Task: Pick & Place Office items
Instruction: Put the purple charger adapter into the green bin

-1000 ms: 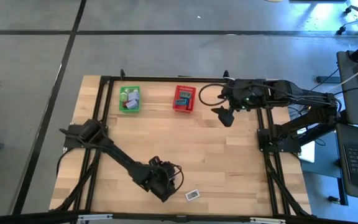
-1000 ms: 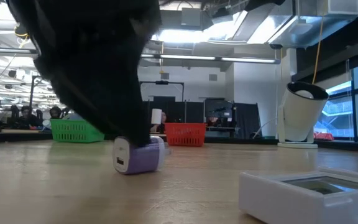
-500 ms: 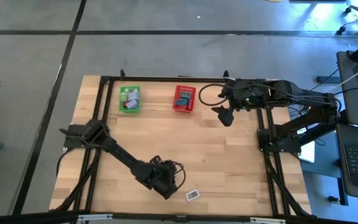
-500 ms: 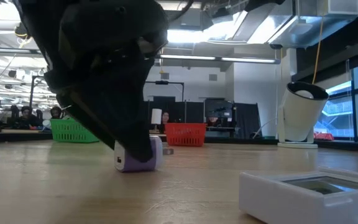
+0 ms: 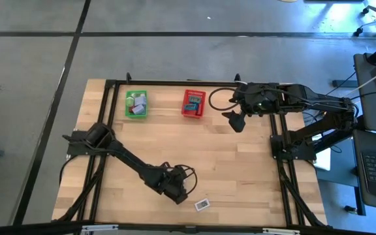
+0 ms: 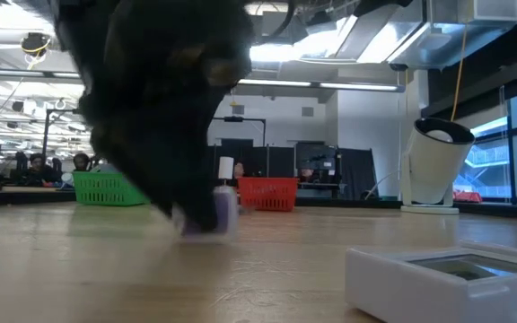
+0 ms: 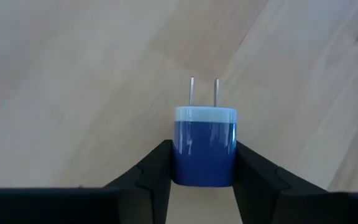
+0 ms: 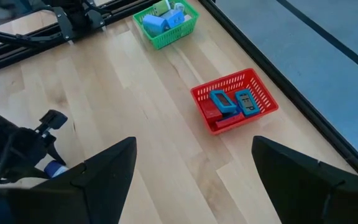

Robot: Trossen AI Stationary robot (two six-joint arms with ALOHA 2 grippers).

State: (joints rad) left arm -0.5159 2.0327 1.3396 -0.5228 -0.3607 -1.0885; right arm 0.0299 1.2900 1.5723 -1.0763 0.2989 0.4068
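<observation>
A lavender-blue plug block (image 7: 204, 148) with a white end and two metal prongs (image 7: 204, 92) sits between the fingers of my left gripper (image 7: 204, 155), which is shut on it near the table's front edge (image 5: 179, 190). In the low view the block (image 6: 217, 212) shows blurred under the dark gripper. A white flat piece (image 5: 202, 204) lies on the table just right of it. My right gripper (image 5: 235, 122) hangs open at the far side, right of the red basket (image 5: 192, 103), with nothing between its fingers. My left gripper pinches the block's two opposite sides (image 7: 180, 163) between its two fingers, at the end away from the prongs. The prongs point away from the gripper, along the fingers. Whether the block is clear of the table, I cannot tell.
A green basket (image 5: 136, 104) and the red basket stand at the far edge, each with several small items inside. A white cup-like thing (image 6: 438, 161) stands at the right in the low view. Black frame rails (image 5: 100, 163) run along both table sides.
My left gripper has shut on the lavender block and taken hold of it. It has shifted slightly toward the table's right edge, and the block has moved with it.
</observation>
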